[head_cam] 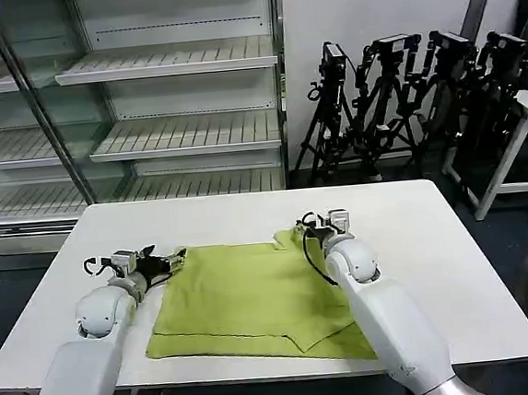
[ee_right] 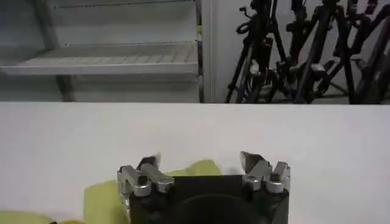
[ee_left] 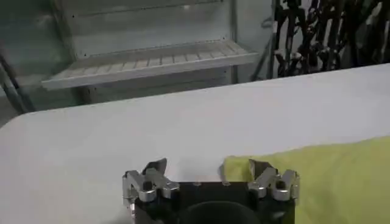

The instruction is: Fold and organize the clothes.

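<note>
Shirt: the lime green T-shirt [head_cam: 254, 300] lies mostly flat in the middle of the white table [head_cam: 434, 238], with one part folded over near the front edge.
Left gripper: the left gripper [head_cam: 172, 259] hovers above the shirt's far left corner. Its two fingers are spread wide apart. In the left wrist view, one finger [ee_left: 263, 173] is right at the shirt's edge [ee_left: 329, 176] and the other is over bare table [ee_left: 122, 134]. It holds nothing.
Right gripper: the right gripper [head_cam: 317, 225] sits at the shirt's far right corner. Its fingers [ee_right: 253, 165] are spread apart too, with a bit of green cloth [ee_right: 195, 169] showing between them. It pinches nothing.
Behind the table: gray shelves [head_cam: 184, 130] and black tripods [head_cam: 404, 102] stand by the wall.
</note>
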